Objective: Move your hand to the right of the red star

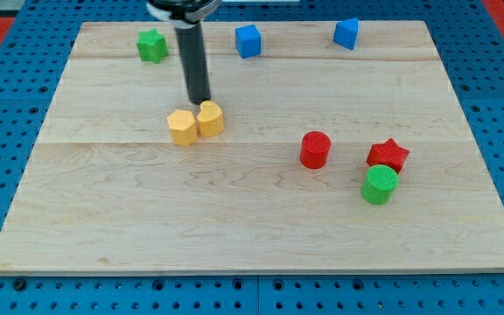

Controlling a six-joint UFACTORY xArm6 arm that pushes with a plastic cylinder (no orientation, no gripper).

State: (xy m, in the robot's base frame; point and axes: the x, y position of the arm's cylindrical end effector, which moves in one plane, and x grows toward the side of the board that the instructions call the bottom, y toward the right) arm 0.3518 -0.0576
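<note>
While my tip (201, 101) sits just behind the yellow blocks (196, 122), no claw here, it still needs crossing to right of the red star (388, 155)

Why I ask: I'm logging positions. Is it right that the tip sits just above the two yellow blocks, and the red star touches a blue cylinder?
Not quite. In the camera view my tip does sit just above the two yellow blocks, but the red star touches a green cylinder, not a blue one.
</note>
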